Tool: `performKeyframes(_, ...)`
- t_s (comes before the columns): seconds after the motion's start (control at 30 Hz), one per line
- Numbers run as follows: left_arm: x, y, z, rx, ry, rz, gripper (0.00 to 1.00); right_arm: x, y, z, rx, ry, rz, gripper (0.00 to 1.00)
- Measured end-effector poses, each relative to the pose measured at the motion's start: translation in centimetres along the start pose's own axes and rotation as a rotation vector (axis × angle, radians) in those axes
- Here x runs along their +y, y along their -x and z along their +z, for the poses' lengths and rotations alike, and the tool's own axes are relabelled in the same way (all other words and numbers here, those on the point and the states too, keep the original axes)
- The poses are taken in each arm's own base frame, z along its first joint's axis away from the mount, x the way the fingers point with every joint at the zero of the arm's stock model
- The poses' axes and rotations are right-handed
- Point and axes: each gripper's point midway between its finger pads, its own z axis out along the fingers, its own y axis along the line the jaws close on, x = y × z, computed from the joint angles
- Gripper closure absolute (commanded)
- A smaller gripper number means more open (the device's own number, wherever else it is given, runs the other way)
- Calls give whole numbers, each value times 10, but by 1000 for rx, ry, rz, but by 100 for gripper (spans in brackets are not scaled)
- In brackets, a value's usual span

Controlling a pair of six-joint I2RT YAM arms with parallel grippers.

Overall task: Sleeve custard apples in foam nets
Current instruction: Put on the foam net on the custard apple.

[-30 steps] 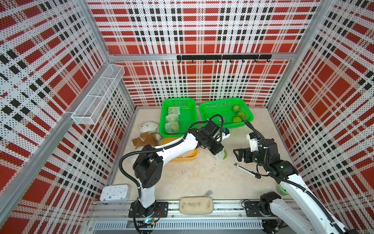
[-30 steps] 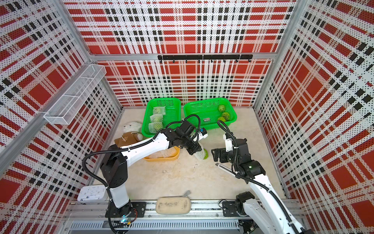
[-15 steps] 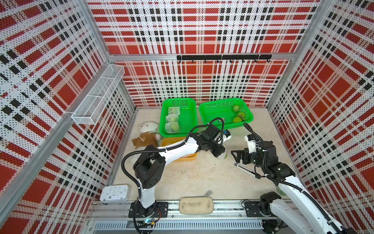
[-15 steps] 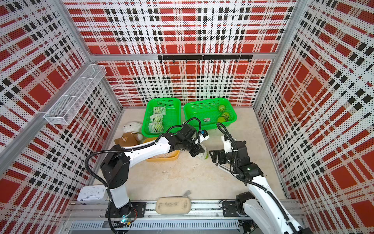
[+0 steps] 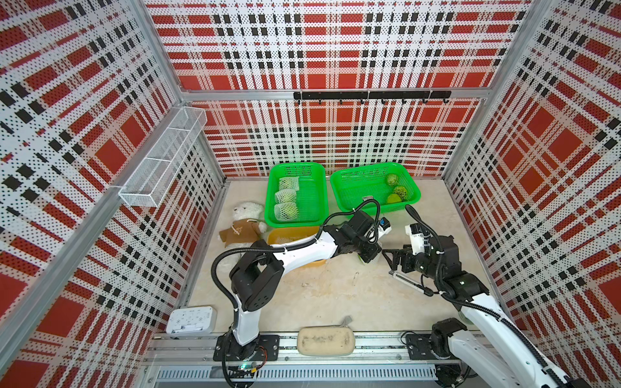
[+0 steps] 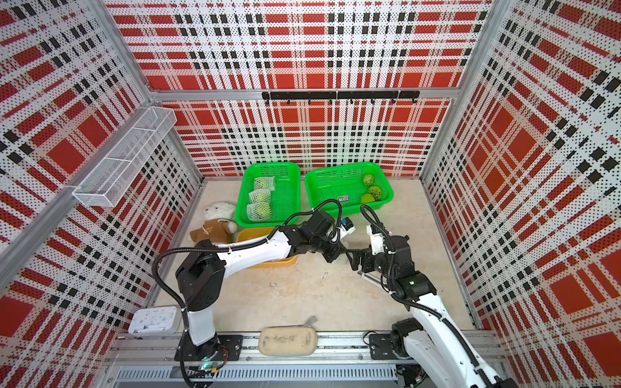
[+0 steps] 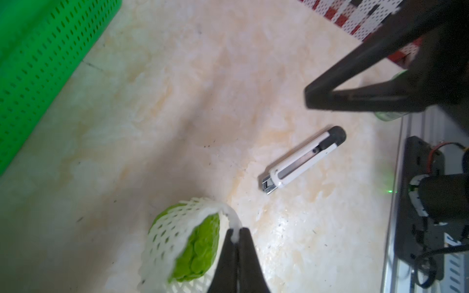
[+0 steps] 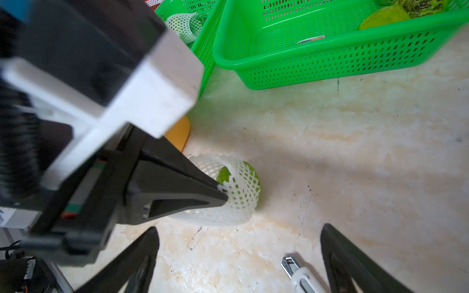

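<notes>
A green custard apple (image 7: pixel 200 251) hangs above the table, partly inside a white foam net (image 7: pixel 167 241). My left gripper (image 7: pixel 236 233) is shut on the net's rim. The right wrist view shows the same net (image 8: pixel 241 192), the fruit (image 8: pixel 223 175) and the left fingertips (image 8: pixel 220 194) pinching the mesh. My right gripper (image 8: pixel 239 232) stands open just in front of the net, with nothing between its fingers. In both top views the two grippers (image 5: pixel 371 258) (image 6: pixel 353 260) nearly meet at mid-table, and the left one hides most of the net. Three bare custard apples (image 5: pixel 401 192) lie in the right green basket (image 5: pixel 356 188).
The left green basket (image 5: pixel 312 198) holds three sleeved fruits. A yellow tray (image 5: pixel 289 235) sits partly under my left arm. A white box cutter (image 5: pixel 406 280) lies under my right gripper. A plush bear (image 5: pixel 245 221), a white device (image 5: pixel 191 320) and a beige pouch (image 5: pixel 326 341) are also here.
My right gripper has barely moved. My left gripper has kept its pinch on the net, and its forearm has dropped lower.
</notes>
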Motion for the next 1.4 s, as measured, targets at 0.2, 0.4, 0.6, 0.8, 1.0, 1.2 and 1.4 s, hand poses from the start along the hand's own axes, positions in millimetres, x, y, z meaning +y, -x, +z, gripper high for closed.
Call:
performKeyframes(0.2,40,-19,-9,76,138,-9,100,2,3,2,-10,13,-4,0)
performKeyframes(0.4,49,-30,-13,118,123,15,100,4,4,5,-17,29,-7,0)
performKeyframes(0.6,4,-11,-11,88,-13,94,100,-1,-11,13,7,28,-4,0)
performKeyframes(0.8,-27,8,0,51,-111,136,100,-4,-35,26,51,42,8,1)
performKeyframes(1.0,-11,-6,13,90,-120,93,100,10,-63,39,75,72,-6,1)
performKeyframes(1.2,3,-6,11,89,-101,58,100,21,-73,53,51,87,-29,1)
performKeyframes(1.4,16,-6,9,88,-71,41,100,13,-90,69,68,47,-47,1)
